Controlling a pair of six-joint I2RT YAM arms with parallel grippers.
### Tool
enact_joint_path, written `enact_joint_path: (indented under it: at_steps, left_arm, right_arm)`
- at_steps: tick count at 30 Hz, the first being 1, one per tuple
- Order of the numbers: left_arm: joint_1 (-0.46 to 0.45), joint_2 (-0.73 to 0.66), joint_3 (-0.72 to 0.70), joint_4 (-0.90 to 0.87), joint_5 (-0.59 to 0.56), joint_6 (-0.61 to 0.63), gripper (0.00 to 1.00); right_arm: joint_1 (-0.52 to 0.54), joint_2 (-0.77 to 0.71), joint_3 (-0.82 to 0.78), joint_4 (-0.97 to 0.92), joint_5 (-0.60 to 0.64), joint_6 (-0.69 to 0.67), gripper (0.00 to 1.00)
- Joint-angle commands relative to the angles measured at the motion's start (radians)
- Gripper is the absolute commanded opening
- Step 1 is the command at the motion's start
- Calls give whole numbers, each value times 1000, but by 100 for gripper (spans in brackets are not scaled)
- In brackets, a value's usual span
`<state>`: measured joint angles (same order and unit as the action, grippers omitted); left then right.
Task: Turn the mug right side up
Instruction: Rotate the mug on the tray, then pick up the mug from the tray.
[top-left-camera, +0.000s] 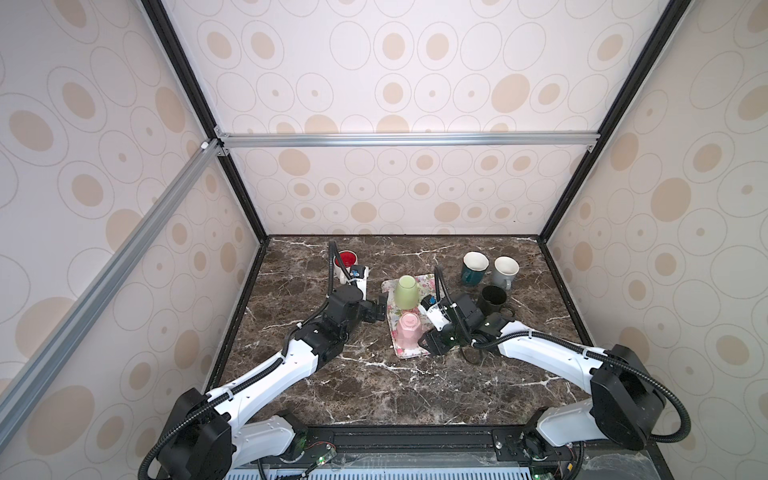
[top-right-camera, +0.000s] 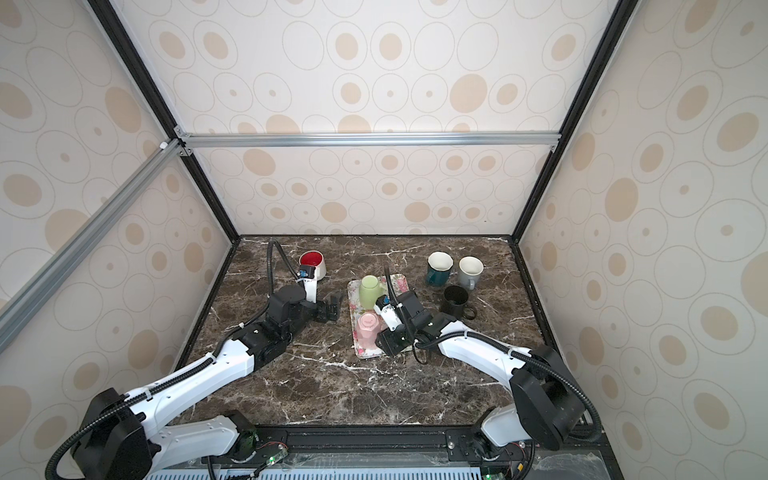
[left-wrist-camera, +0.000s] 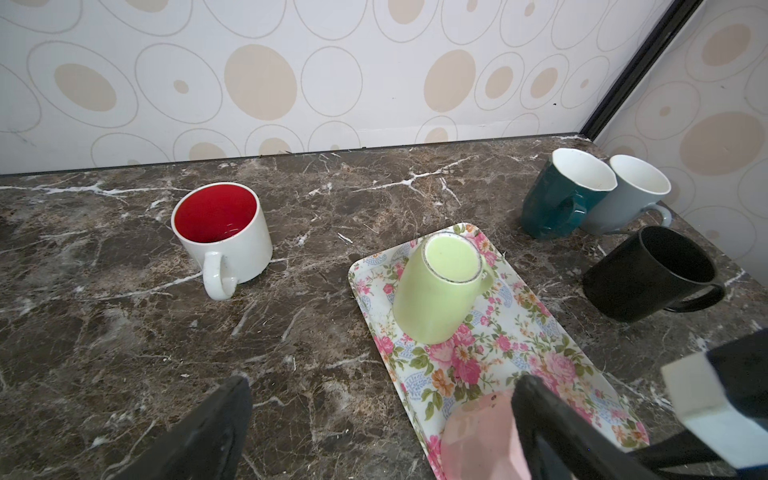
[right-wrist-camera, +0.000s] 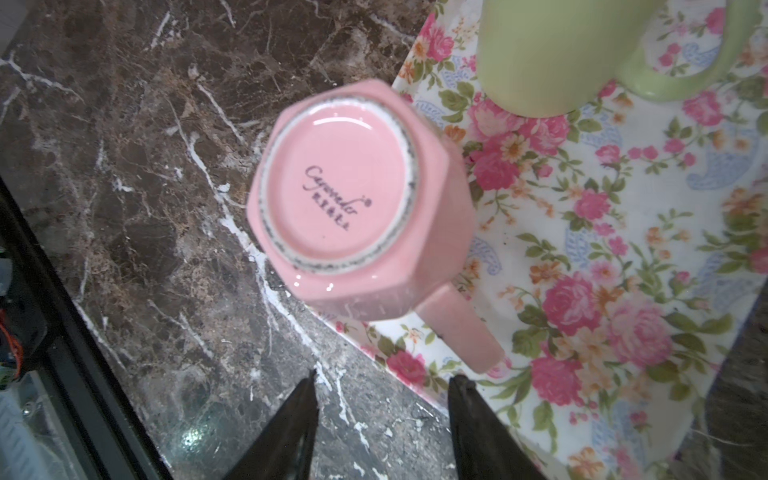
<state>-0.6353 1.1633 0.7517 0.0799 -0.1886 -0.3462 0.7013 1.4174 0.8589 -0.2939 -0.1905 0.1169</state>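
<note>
The pink mug sits upside down on the near end of the tray, and the right gripper, jaws apart and holding nothing, is just by its handle, so next it likely needs to pinch that handle and lift.

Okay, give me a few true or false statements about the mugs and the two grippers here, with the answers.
1. The pink mug stands bottom up on the floral tray. True.
2. The green mug stands mouth up. False: it is bottom up on the tray too.
3. The right gripper is shut on the pink mug's handle. False: its jaws stand apart, short of the handle, gripping nothing.
4. The left gripper is open and holds nothing. True.
5. The white mug with the red inside stands mouth up on the table. True.
</note>
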Motion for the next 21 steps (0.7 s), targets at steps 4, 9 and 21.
enact_joint_path:
  at_steps: [4,9,21]
  left_arm:
    - [-9,-40,-17,-1,-6,-19,98]
    - [-8,-37,-18,-4,-2,-24,98]
    - [-8,-35,-10,-15,-19,-14,98]
  right_arm:
    - [7,37,39,-4,40,-80,60]
    - [7,92,68,16,69,-110,62]
    - [6,153,65,116,36,-31,49]
